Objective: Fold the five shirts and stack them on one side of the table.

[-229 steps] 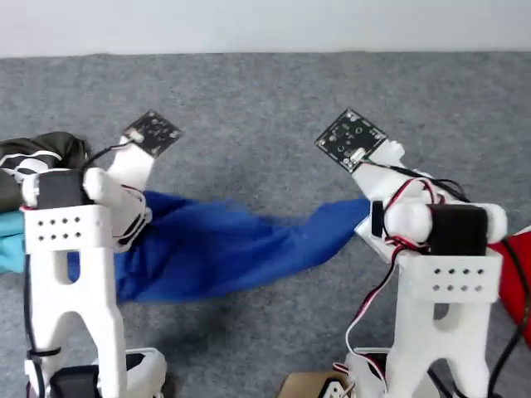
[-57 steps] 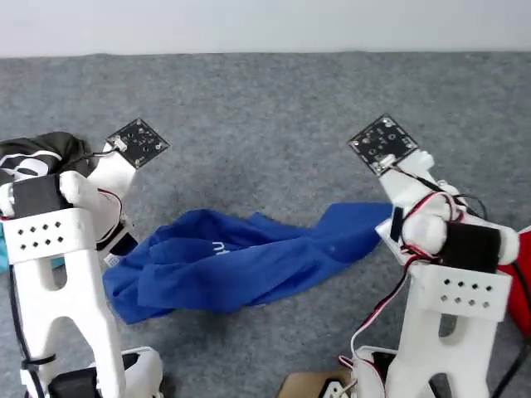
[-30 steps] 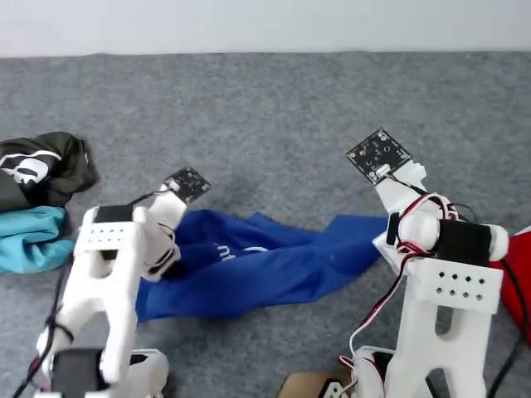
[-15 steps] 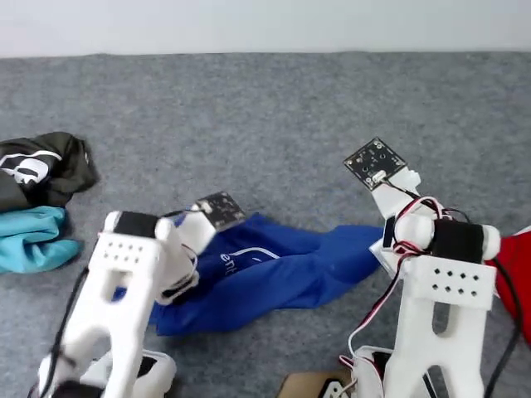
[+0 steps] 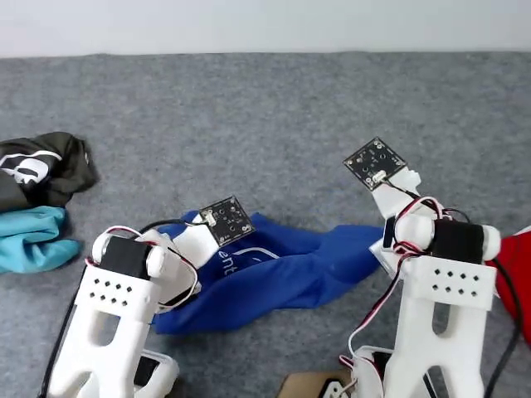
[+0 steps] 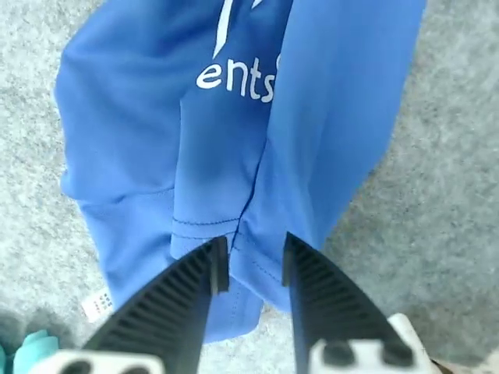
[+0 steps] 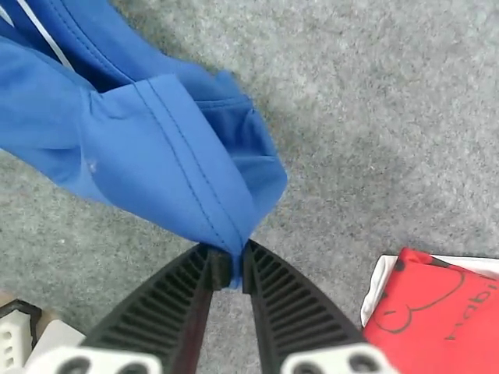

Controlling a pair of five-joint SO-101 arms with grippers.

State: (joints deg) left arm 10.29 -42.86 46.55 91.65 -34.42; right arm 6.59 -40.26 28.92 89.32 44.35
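A blue shirt (image 5: 282, 278) with white print lies bunched on the grey table (image 5: 265, 108) between the two arms. In the left wrist view my left gripper (image 6: 251, 253) hangs open just over the blue shirt (image 6: 234, 117), with a stitched hem below the gap between its fingers. My right gripper (image 7: 231, 269) is shut on the hem of the blue shirt (image 7: 140, 148) at its right end, holding that corner slightly off the table. A black shirt (image 5: 41, 166) and a teal shirt (image 5: 29, 240) lie crumpled at the left edge. At the right edge sits a red shirt (image 5: 516, 269).
The red shirt (image 7: 429, 304) lies close beside my right gripper. A brown cardboard piece (image 5: 311, 385) sticks out at the front edge between the arm bases. Bare grey table stretches across the whole far edge.
The left arm has swung from the left side in toward the centre, and the shirt's left part has bunched rightward with it. The right arm has barely moved.
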